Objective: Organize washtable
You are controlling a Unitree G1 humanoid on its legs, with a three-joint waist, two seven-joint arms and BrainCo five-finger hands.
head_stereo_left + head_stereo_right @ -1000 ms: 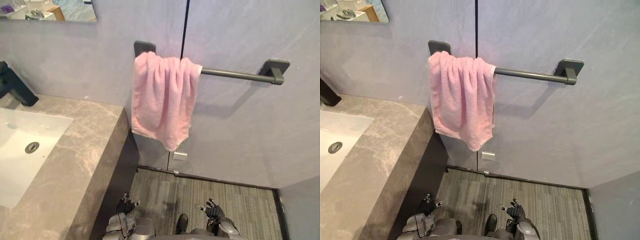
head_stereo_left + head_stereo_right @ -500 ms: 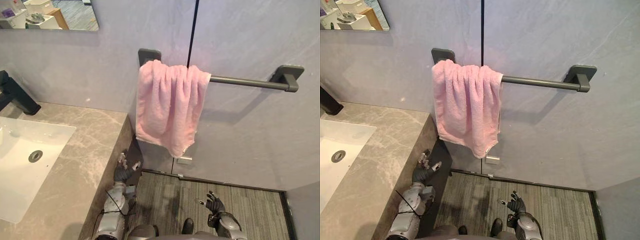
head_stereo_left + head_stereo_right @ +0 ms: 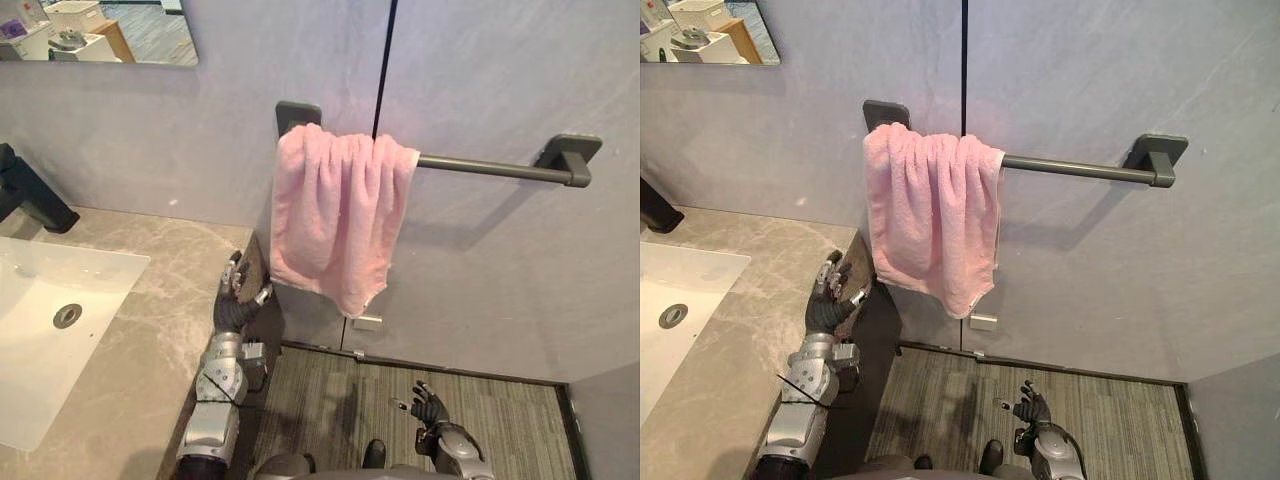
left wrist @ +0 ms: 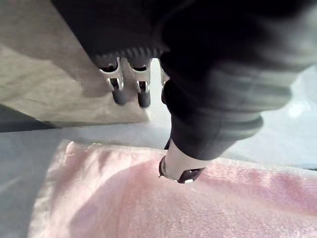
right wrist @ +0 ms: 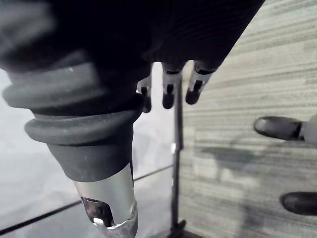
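Observation:
A pink towel point(image 3: 338, 215) hangs bunched over the left end of a dark wall rail point(image 3: 490, 168). My left hand point(image 3: 240, 297) is raised beside the marble counter's corner, just left of the towel's lower edge, with its fingers relaxed and holding nothing. In the left wrist view the towel point(image 4: 163, 203) lies just past my left hand's thumb point(image 4: 181, 171). My right hand point(image 3: 428, 408) hangs low over the floor, open and empty.
The marble washtable point(image 3: 150, 300) with a white sink point(image 3: 40, 330) and a black tap point(image 3: 30, 190) stands at the left. A mirror point(image 3: 95, 30) hangs above it. Grey striped flooring point(image 3: 480, 400) lies below the towel, and a grey panelled wall stands behind.
My left hand has risen along the counter's corner towards the towel's lower left edge. My right hand has stayed low.

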